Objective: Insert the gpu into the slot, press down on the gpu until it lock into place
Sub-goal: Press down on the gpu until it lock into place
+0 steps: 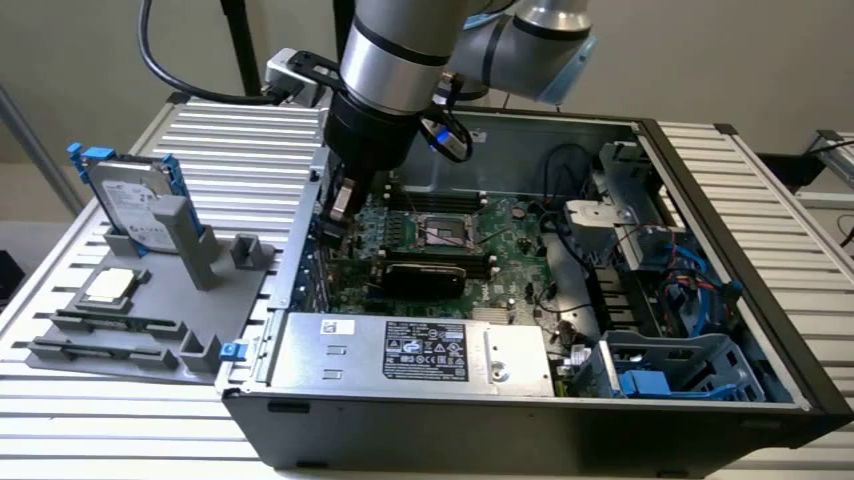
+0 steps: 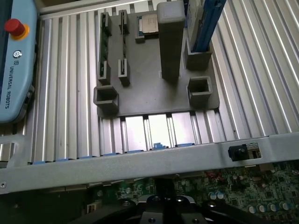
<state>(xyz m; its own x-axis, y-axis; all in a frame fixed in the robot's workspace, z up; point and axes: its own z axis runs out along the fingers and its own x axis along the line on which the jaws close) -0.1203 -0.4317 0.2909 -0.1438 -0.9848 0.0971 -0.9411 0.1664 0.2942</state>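
Exterior view: the gripper (image 1: 342, 205) hangs with its fingers drawn together, holding nothing visible, above the motherboard (image 1: 514, 225) near the case's wall on the exterior view's left. The gpu (image 1: 424, 274) lies flat-looking on the board just beside the power supply (image 1: 414, 352). 1 risk: pressing off-centre could tilt the card, leaving it half seated, or strain the board.

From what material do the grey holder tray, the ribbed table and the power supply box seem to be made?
Grey holder tray: probably plastic, perhaps printed; matte, uniformly grey, with blocky posts and sockets.
Ribbed table: looks like aluminium profile; pale silvery slats that reflect light in the wrist view.
Power supply box: apparently bare sheet metal; dull silver, folded edges, a printed label on top.
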